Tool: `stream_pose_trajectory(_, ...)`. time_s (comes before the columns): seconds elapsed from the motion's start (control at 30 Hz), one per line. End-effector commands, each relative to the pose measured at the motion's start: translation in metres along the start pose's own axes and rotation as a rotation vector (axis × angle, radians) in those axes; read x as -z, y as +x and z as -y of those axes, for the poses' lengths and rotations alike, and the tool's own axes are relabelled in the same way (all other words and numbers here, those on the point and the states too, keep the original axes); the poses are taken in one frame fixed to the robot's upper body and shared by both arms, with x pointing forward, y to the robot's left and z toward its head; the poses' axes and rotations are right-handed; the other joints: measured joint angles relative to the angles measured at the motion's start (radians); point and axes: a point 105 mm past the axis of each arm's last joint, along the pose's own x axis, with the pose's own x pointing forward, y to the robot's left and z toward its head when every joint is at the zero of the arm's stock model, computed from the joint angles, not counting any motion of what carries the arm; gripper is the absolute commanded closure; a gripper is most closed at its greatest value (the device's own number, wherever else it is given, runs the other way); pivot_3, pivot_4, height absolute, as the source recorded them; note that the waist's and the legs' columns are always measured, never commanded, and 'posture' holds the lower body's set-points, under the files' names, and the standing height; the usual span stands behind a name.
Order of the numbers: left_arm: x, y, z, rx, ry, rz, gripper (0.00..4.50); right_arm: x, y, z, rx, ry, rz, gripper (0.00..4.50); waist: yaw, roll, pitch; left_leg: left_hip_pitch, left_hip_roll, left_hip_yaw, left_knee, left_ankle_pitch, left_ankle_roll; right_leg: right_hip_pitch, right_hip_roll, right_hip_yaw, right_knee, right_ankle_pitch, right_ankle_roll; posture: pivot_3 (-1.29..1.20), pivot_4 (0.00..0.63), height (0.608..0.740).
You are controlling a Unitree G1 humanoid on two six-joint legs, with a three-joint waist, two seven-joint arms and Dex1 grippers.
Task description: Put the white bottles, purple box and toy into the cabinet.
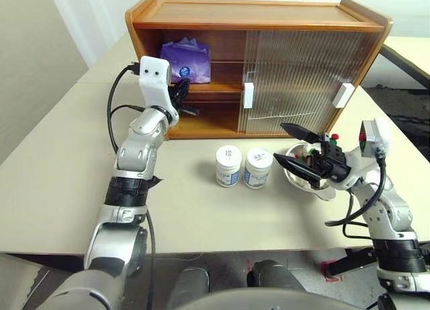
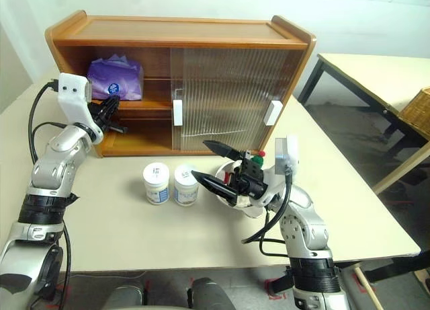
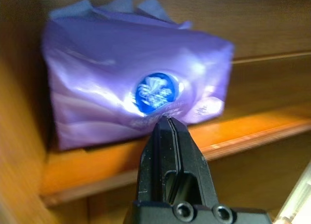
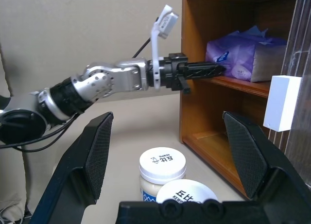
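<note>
The cabinet [image 1: 255,14] stands at the far side of the table [image 1: 54,182], its left half open and both ribbed sliding doors drawn over the right half, their white handles [image 1: 248,95] side by side near the middle and right. The purple box [image 1: 186,61] sits on the upper shelf at the far left of the open half, its round blue logo facing out. The left gripper [image 3: 167,124] is at the shelf edge just in front of the box, its two black fingers pressed together with nothing between them, the tips near the logo; whether they touch the wrapper cannot be told. The two white bottles [image 1: 229,165] [image 1: 258,167] stand upright on the table in front of the cabinet, side by side and close together, lids on. To their right the right gripper [image 1: 291,145] hangs above the table with its fingers spread wide and empty, pointing left toward the bottles. Just behind it sits a steel bowl [image 1: 326,189], with bits of the toy [image 1: 316,150] showing red and green beside the gripper, mostly hidden
</note>
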Motion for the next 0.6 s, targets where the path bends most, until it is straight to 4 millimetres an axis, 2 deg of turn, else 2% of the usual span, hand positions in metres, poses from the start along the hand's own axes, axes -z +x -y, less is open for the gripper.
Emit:
stream_pose_trajectory(0.03,-0.003,0.011,-0.002,0.003,0.017,0.011,4.48,0.001,0.002,-0.003,-0.009,-0.005,-0.001,0.0,0.0,0.0,0.0,0.0,0.0,0.0,0.0,0.0,0.0,0.0,0.0,0.0,0.0,0.0,0.0,-0.1,0.0,0.74)
stream_pose_trajectory(0.3,-0.004,0.029,0.007,0.03,0.008,0.014,4.48,0.002,0.001,-0.003,0.002,-0.008,0.002,0.0,0.005,0.0,0.0,0.0,0.0,-0.002,0.001,0.001,0.001,0.002,0.0,-0.001,0.0,-0.001,0.003,-0.11,0.0,0.74)
stream_pose_trajectory(0.6,-0.005,0.034,0.012,0.059,-0.008,0.022,4.48,0.001,0.002,-0.002,-0.002,-0.013,0.003,0.0,0.007,0.0,0.0,0.001,-0.003,-0.005,0.002,0.004,0.003,0.004,0.0,-0.001,0.0,0.0,0.003,-0.1,0.0,0.74)
